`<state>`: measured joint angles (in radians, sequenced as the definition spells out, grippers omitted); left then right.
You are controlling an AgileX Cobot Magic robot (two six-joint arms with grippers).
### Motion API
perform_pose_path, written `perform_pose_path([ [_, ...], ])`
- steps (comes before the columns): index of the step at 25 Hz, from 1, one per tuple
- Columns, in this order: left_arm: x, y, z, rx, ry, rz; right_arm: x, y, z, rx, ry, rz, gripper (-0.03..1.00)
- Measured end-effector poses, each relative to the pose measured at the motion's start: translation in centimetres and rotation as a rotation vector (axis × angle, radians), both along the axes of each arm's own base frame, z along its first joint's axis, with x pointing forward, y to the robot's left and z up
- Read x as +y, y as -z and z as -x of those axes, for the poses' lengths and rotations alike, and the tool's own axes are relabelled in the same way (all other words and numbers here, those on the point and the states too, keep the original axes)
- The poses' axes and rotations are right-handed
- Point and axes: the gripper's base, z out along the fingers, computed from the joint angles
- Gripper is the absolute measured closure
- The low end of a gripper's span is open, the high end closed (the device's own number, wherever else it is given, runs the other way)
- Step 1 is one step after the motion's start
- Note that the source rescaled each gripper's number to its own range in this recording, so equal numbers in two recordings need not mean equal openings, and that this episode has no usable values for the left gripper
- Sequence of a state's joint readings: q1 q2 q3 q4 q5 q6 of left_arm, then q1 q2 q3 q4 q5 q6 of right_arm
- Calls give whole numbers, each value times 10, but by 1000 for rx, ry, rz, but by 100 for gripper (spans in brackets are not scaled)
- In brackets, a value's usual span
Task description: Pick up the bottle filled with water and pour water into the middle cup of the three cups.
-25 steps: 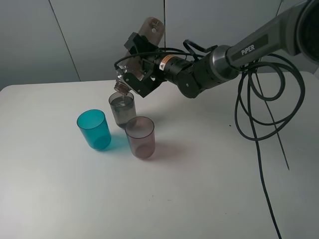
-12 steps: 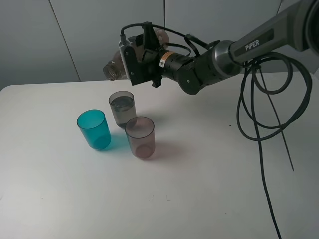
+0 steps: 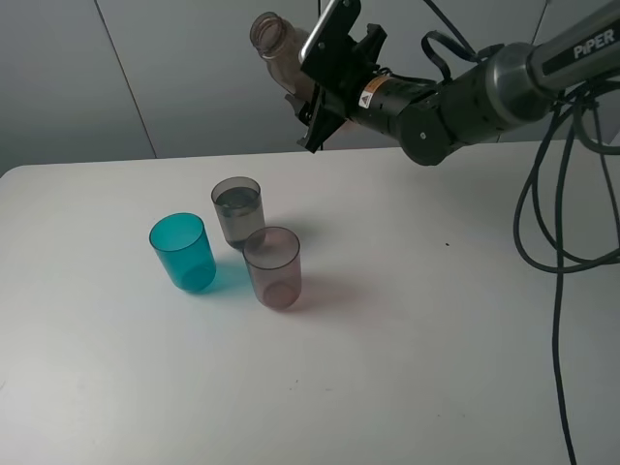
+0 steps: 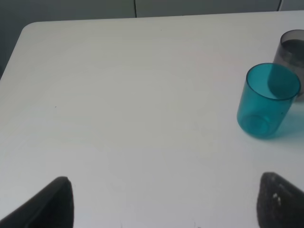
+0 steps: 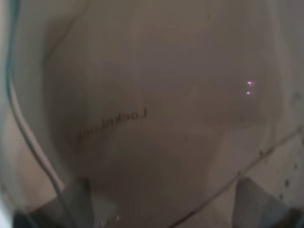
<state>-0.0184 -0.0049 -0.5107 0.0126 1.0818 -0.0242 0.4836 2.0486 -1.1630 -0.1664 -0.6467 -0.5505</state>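
Right gripper (image 3: 325, 73) clenched on the bottle (image 3: 279, 46), now raised and tipped back from the middle cup (image 3: 237, 210) — water inside, pour judged done — left gripper (image 4: 161, 202) open.

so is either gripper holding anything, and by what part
The right gripper holds the bottle by its body, neck free. The left gripper holds nothing.

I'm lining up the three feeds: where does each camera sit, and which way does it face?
Exterior high: above the table, looking down at three cups; right arm lifts the bottle.
Left wrist: low, facing across the table; left pincer fingertips show.
Right wrist: pressed against the bottle; right pincer fingertips show.
Shared: teal cup and grey cup.
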Motion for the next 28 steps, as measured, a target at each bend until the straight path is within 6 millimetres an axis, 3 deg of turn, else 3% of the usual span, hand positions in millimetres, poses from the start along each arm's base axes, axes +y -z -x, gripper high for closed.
perform_pose_path([
  [5, 0, 0, 0, 0, 0, 0, -46, -7, 4, 145, 119, -242, 97],
  [12, 0, 0, 0, 0, 0, 0, -88, 13, 11, 347, 273, -484, 97],
  [16, 0, 0, 0, 0, 0, 0, -91, 28, 8, 359, 278, -514, 97],
  [22, 0, 0, 0, 0, 0, 0, -90, 76, 5, 372, 280, -546, 97],
  [28, 0, 0, 0, 0, 0, 0, -91, 93, 5, 373, 285, -558, 97],
])
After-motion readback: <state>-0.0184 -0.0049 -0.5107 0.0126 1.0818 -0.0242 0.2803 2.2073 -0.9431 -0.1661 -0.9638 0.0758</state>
